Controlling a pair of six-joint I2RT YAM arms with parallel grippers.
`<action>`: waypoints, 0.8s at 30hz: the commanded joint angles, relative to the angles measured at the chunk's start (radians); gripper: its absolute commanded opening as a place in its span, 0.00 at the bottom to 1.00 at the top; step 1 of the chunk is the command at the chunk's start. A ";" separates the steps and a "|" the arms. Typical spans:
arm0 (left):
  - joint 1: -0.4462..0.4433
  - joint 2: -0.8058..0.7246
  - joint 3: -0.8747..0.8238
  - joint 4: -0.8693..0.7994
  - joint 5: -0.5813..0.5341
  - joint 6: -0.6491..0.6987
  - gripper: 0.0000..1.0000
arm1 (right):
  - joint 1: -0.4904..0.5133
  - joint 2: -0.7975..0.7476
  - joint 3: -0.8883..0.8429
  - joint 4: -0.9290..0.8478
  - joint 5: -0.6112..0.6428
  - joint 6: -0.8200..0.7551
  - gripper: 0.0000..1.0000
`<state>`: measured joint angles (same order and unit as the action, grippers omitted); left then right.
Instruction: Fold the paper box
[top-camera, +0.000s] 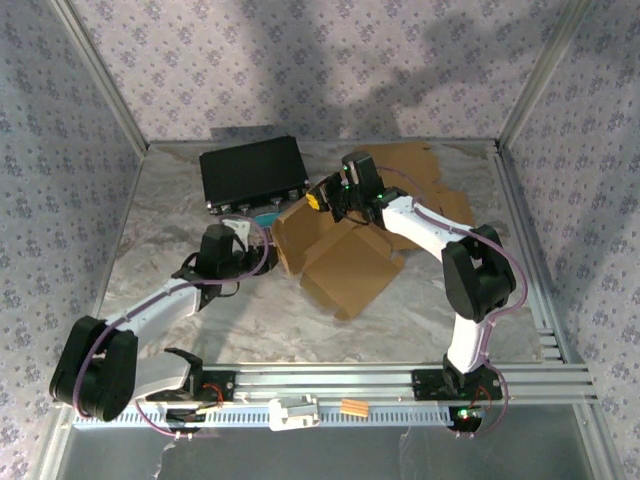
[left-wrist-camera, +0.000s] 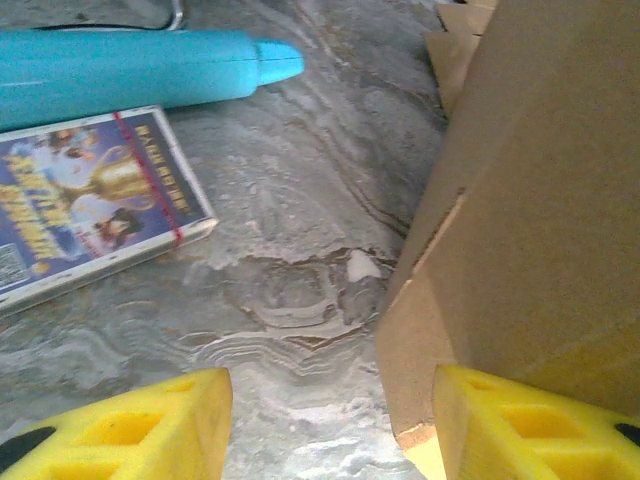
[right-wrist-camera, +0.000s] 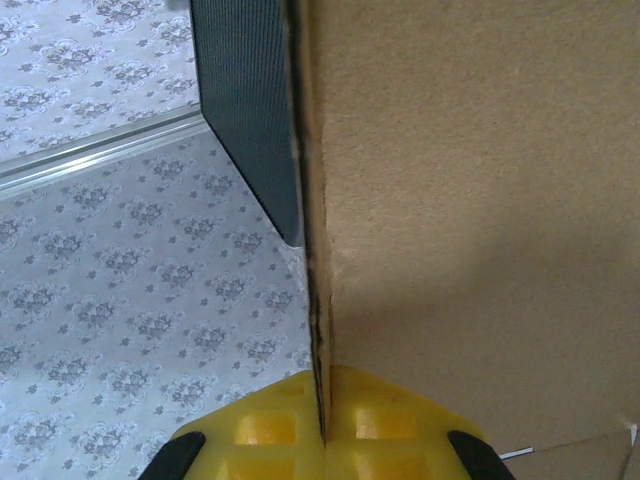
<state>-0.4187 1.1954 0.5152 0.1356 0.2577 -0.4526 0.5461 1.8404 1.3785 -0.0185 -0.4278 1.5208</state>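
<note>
The brown cardboard box (top-camera: 340, 258) stands half-formed in the middle of the table, with a flap spread toward the front. My right gripper (top-camera: 335, 200) is at its upper back edge. In the right wrist view it (right-wrist-camera: 322, 425) is shut on the thin edge of a cardboard panel (right-wrist-camera: 470, 220). My left gripper (top-camera: 262, 250) is low at the box's left side. Its yellow fingers (left-wrist-camera: 130, 430) are open, and the box's corner (left-wrist-camera: 430, 340) lies just inside the right finger.
A black case (top-camera: 252, 172) sits behind the box. A teal tube (left-wrist-camera: 150, 70) and a printed card pack (left-wrist-camera: 90, 210) lie on the marbled table (left-wrist-camera: 290, 250) by the left gripper. More flat cardboard (top-camera: 430, 180) lies at the back right. Metal rails (top-camera: 380, 385) run along the front.
</note>
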 joint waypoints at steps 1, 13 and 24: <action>-0.028 -0.006 0.035 0.034 -0.013 0.031 0.55 | -0.002 0.016 0.012 0.016 -0.018 -0.017 0.00; -0.081 0.076 0.063 0.070 -0.061 0.007 0.60 | 0.003 0.002 -0.032 0.039 -0.013 -0.011 0.00; -0.138 0.058 0.037 0.014 -0.209 -0.001 0.62 | 0.008 -0.053 -0.194 0.286 0.029 -0.019 0.00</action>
<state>-0.5465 1.2774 0.5591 0.1520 0.0944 -0.4534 0.5457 1.8320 1.2503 0.1596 -0.4145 1.5097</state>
